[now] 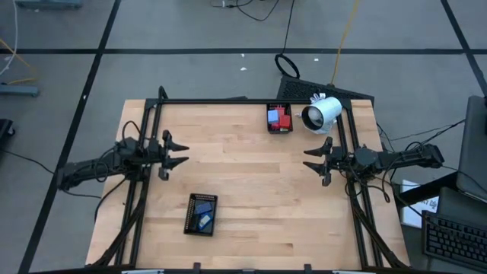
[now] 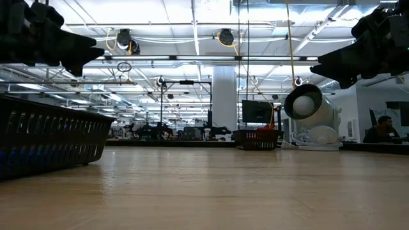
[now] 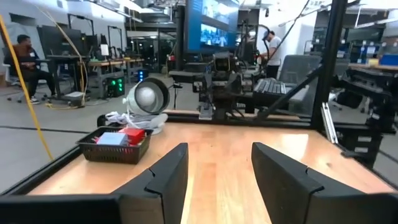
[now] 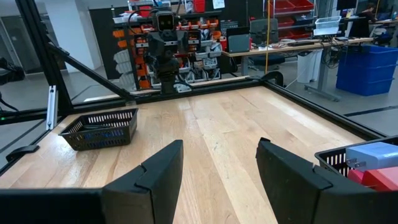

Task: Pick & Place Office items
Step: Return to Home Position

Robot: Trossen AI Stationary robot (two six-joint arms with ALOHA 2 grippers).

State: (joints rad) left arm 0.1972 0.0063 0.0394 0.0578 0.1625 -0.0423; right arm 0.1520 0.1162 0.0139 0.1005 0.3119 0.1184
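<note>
Office items lie in two black mesh trays. The far tray (image 1: 279, 119) holds red and light-blue blocks, also seen in the left wrist view (image 3: 122, 137) and right wrist view (image 4: 373, 163). The near tray (image 1: 202, 214) holds blue and dark flat pieces; in the right wrist view this tray (image 4: 102, 129) shows its contents only dimly. My left gripper (image 1: 179, 151) hovers open near the table's left edge, above the wood. My right gripper (image 1: 313, 160) hovers open near the right edge. Both are raised clear of the table (image 2: 211, 185).
A white cylindrical device (image 1: 321, 113) sits at the far right corner beside the far tray. A black frame (image 1: 228, 100) edges the table. Bare wood (image 1: 243, 167) lies between the two grippers. People sit in the room behind.
</note>
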